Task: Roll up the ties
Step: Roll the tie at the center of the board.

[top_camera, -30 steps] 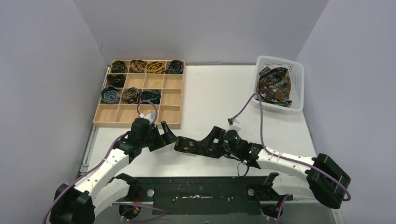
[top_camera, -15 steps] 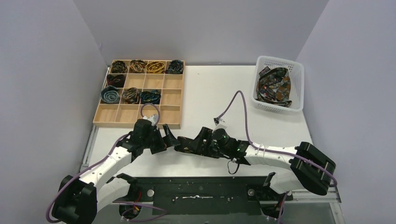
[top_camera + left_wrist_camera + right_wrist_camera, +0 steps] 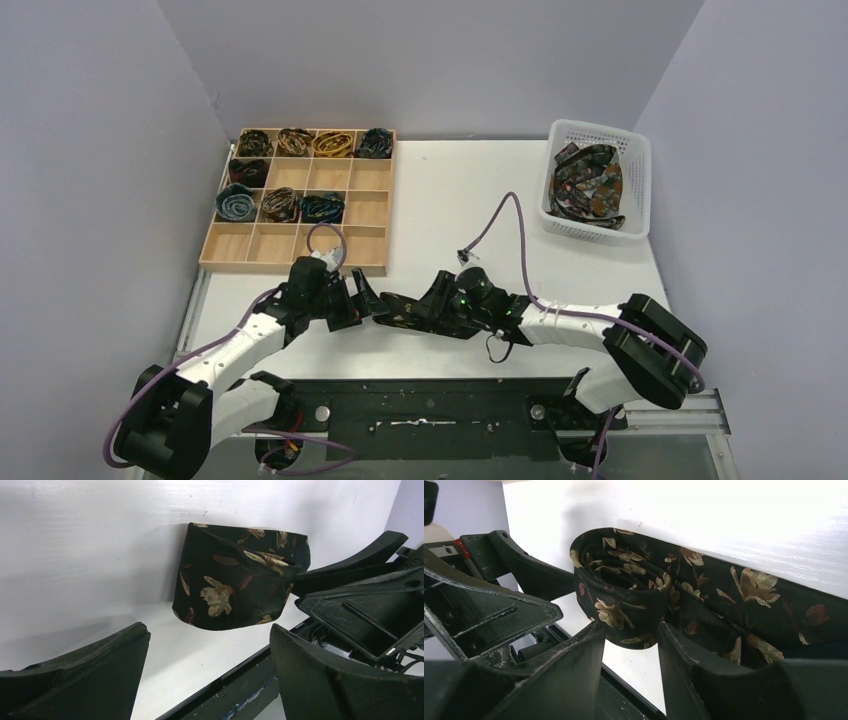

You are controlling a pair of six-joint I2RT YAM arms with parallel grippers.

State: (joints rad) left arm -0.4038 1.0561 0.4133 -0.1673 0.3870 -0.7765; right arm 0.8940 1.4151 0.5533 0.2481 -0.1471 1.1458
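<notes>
A dark tie with gold flowers [image 3: 400, 311] lies flat on the white table near the front edge, and its left end is wound into a small coil [image 3: 621, 592]. My right gripper [image 3: 631, 635] has closed on the lower part of that coil, with a fingertip pressed against each side. In the top view the right gripper [image 3: 428, 303] sits over the middle of the tie. My left gripper [image 3: 362, 297] stands wide open just left of the coil, and the folded end of the tie [image 3: 235, 580] lies ahead of its fingers [image 3: 90, 675], untouched.
A wooden compartment tray [image 3: 367, 215] at the back left holds several rolled ties [image 3: 300, 205]. A white basket [image 3: 642, 160] at the back right holds a loose heap of ties [image 3: 590, 185]. A black strip [image 3: 430, 400] runs along the table's near edge.
My right arm has slid left along the tie and its jaws have narrowed onto the coiled end. The left gripper has shifted slightly and narrowed a little, staying open.
</notes>
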